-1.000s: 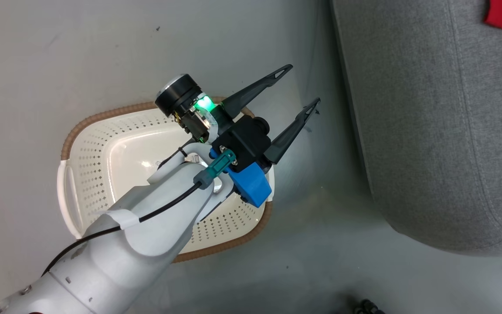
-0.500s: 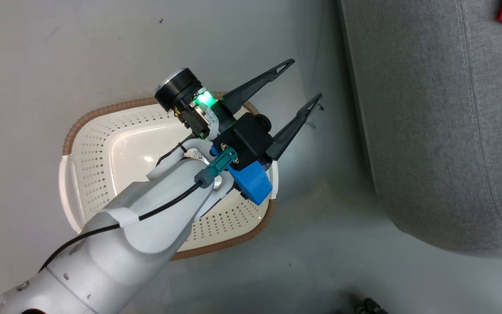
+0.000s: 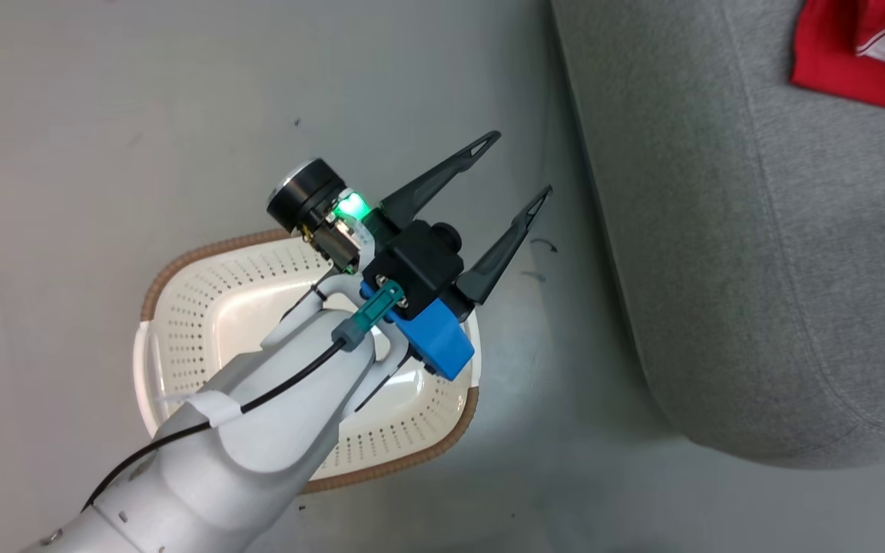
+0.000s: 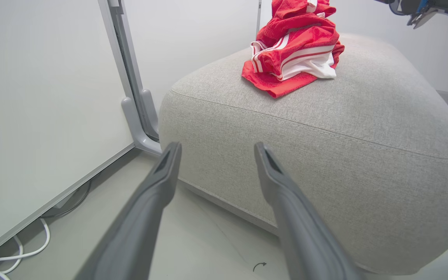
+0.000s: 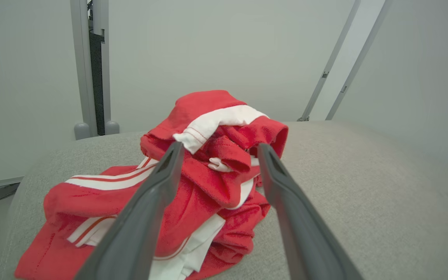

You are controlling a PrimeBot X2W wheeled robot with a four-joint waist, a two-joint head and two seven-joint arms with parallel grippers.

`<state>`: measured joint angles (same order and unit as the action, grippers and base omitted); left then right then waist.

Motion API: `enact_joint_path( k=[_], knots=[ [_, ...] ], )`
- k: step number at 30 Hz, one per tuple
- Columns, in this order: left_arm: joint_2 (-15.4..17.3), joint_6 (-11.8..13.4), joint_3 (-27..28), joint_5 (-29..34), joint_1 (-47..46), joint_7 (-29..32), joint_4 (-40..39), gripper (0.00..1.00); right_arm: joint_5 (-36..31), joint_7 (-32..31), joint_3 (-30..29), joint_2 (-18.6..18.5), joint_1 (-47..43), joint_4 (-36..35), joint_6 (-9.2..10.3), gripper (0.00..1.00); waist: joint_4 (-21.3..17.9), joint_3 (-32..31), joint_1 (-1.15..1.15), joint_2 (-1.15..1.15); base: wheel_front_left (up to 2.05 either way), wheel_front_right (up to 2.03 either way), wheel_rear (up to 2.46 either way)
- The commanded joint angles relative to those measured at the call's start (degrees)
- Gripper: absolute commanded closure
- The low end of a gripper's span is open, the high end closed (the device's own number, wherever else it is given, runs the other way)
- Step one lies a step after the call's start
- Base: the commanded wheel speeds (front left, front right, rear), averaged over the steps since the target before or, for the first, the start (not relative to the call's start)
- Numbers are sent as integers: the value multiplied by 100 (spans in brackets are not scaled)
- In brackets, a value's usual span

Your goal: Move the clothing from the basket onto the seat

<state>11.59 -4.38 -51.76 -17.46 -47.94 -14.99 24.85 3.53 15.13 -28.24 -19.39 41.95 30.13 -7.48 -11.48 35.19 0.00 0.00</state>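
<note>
Clothing (image 5: 216,182) sits heaped on the seat (image 5: 344,194); basket (image 3: 181,265) on the floor (image 3: 104,115) looks empty. Right hand (image 5: 219,144) is spread wide over the pile, gripping nothing. Lift it straight up so no fabric snags. Left hand (image 3: 523,161) is wide, above the basket.

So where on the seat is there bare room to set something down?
The seat is bare between the clothing and its near rounded edge, and to the pile's right in the left wrist view. Crowded only at the pile, where the right gripper hangs open by it.
</note>
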Motion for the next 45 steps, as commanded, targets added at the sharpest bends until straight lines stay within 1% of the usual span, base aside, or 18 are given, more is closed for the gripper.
enact_joint_path(
  k=[1,6,9,15,21,22,27,33,42,45],
  knots=[
    [21,36,76,-14,143,-26,-33,0,7,3,63,106,-286,-180,-3,0,-22,-319,0,0,0,0,0],
    [26,99,304,-58,475,-27,-126,0,3,3,297,362,-821,-675,-2,0,16,-713,0,0,0,0,0],
    [9,142,475,-55,702,-27,-189,0,-6,3,541,477,-1079,-979,-2,0,90,-953,0,0,0,0,0],
    [-35,233,881,-49,1198,-27,-298,0,37,3,1077,751,-1526,-1474,-2,0,317,-1410,0,0,0,0,0],
    [-104,300,1413,-77,1683,-27,-382,0,86,2,1569,996,-1865,-1727,-2,0,601,-1843,0,0,0,0,0],
    [-104,300,1413,-77,1683,-27,-382,0,86,2,1569,996,-1865,-1727,-2,0,601,-1843,0,0,0,0,0],
    [-203,320,1804,2,2056,-27,-410,0,138,2,1848,1193,-2142,-1837,-3,0,858,-2181,0,0,0,0,0],
    [-276,344,2311,98,2459,-27,-486,0,153,2,2074,1303,-2441,-1899,-3,0,1122,-2501,0,0,0,0,0],
    [-320,382,3143,259,3101,-27,-652,0,26,3,2154,1490,-3038,-2081,-3,0,1351,-2969,0,0,0,0,0],
    [-339,344,3357,328,3310,-27,-707,0,19,2,2132,1525,-3264,-2109,-3,0,1406,-3109,0,0,0,0,0]
  ],
)
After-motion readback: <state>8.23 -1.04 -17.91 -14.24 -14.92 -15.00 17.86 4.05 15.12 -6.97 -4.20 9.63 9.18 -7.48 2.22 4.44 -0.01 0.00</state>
